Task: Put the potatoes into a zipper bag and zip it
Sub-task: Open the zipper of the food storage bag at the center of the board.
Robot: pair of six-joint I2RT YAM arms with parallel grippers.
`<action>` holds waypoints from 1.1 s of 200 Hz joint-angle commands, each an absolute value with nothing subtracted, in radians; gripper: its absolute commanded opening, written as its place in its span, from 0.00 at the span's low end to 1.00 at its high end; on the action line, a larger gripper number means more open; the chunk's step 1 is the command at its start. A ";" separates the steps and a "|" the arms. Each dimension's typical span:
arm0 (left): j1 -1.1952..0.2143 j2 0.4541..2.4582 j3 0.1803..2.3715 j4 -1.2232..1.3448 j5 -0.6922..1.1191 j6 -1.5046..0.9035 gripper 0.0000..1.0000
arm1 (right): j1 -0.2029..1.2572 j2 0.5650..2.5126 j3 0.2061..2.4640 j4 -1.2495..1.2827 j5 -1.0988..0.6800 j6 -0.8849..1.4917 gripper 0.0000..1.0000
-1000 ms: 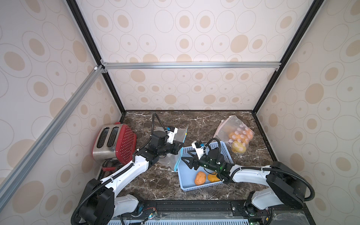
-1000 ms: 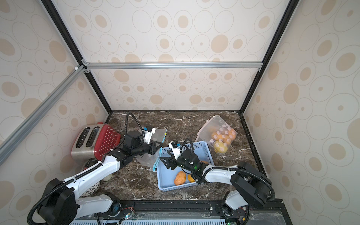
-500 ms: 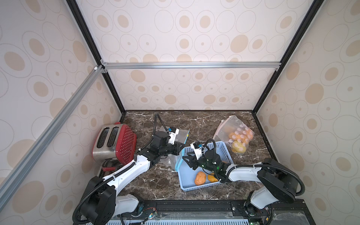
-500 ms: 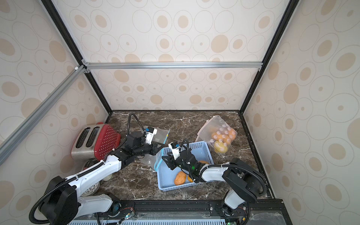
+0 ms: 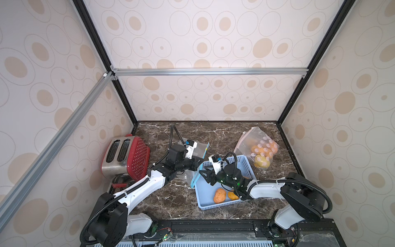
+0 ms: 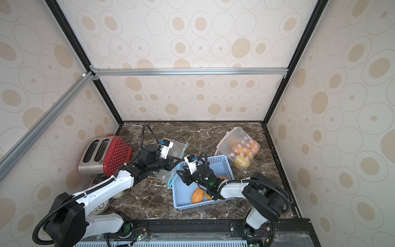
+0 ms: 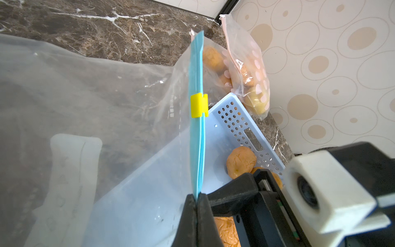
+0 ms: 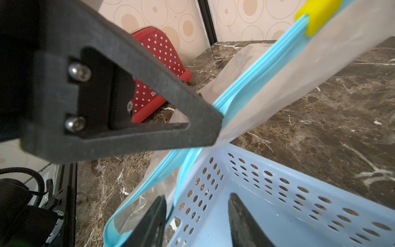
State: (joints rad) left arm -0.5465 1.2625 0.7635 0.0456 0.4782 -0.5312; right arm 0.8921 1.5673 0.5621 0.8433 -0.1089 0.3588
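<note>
On the bench, nearest, a blue basket holds several orange potatoes; over its far left corner the right end effector stands part open, the blue rim of a clear bag between its jaws. Just beyond, the left end effector is clamped tight on that rim, a yellow slider farther along it; at the back, a second bag full of potatoes lies to the right, a red toaster to the left.
</note>
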 commanded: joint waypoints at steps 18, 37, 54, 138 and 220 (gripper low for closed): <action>-0.573 1.266 0.795 0.031 0.423 -0.507 0.00 | 0.897 1.632 0.609 0.909 -0.121 0.357 0.22; -0.580 1.257 0.802 0.012 0.403 -0.487 0.00 | 0.897 1.619 0.584 0.937 -0.124 0.341 0.10; -0.580 1.243 0.804 0.007 0.381 -0.471 0.22 | 0.897 1.601 0.564 0.957 -0.117 0.330 0.03; -0.609 1.212 0.905 -0.246 0.285 -0.238 0.47 | 0.896 1.618 0.549 1.014 -0.154 0.382 0.00; -0.617 1.155 0.911 -0.292 0.210 -0.154 0.48 | 0.897 1.588 0.535 1.006 -0.117 0.377 0.00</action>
State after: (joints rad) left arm -0.6090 1.1946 0.8715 -0.2695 0.2237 -0.2108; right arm 0.8959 1.6157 0.5461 0.9730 -0.1356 0.3702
